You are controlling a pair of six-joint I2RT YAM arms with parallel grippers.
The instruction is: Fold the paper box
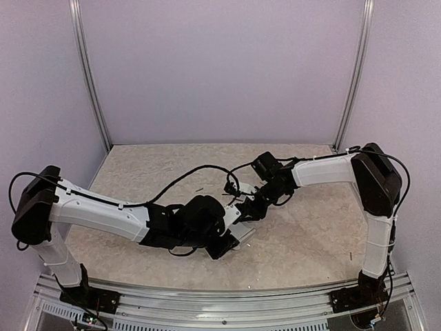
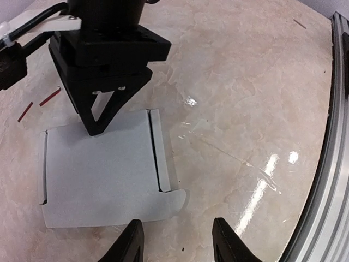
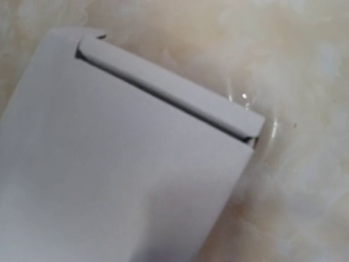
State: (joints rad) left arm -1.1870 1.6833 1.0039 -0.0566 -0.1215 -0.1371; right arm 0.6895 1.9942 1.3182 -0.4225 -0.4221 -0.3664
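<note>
The paper box (image 2: 103, 180) lies flat on the marble-patterned table as a pale grey card with narrow side flaps and dark slits. From the top view only a white corner of the box (image 1: 242, 234) shows beside the arms. My left gripper (image 2: 180, 243) is open just off the box's near edge, with only bare table between its fingers. My right gripper (image 2: 95, 130) points down onto the box's far edge, and its tip rests on the card. The right wrist view is filled by the box (image 3: 125, 180) from very close, and no fingers show there.
Two small red scraps (image 2: 49, 97) lie on the table beyond the box, next to the right gripper. An aluminium rail (image 2: 327, 164) runs along the table's near edge. Black cables (image 1: 200, 171) loop over the table between the arms.
</note>
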